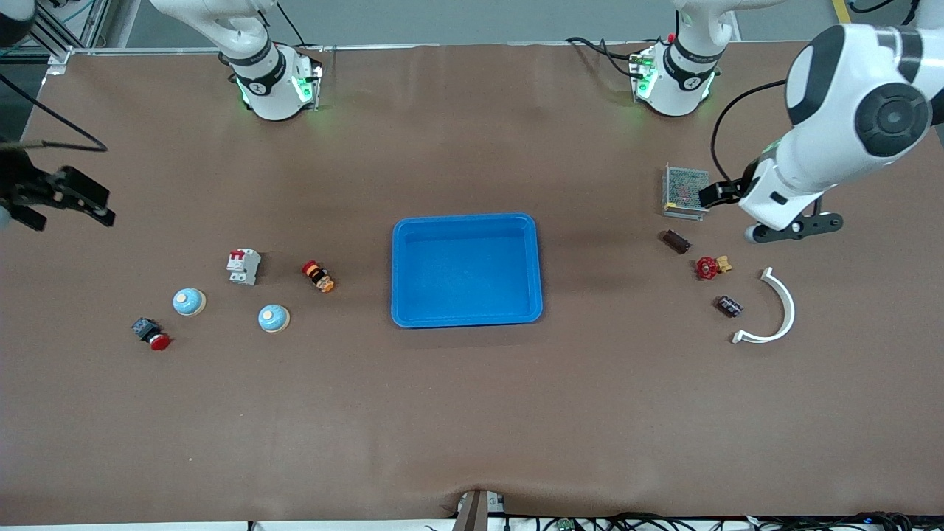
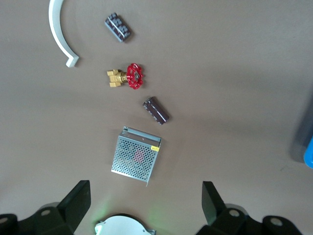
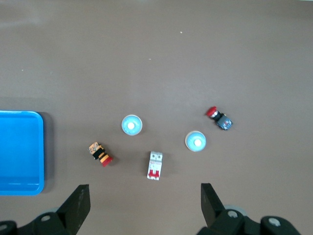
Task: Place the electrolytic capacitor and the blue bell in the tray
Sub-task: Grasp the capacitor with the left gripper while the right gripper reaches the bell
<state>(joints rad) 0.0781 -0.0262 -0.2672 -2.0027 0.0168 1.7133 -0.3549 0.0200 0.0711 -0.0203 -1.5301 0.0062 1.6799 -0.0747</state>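
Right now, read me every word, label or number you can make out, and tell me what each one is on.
No text here can be read.
Mesh box: a yellow sticker on one corner, print too small.
Breaker: red and white faces, no legible marking.
Dark capacitors and: markings blurred.
Bells and, tray: no writing seen.
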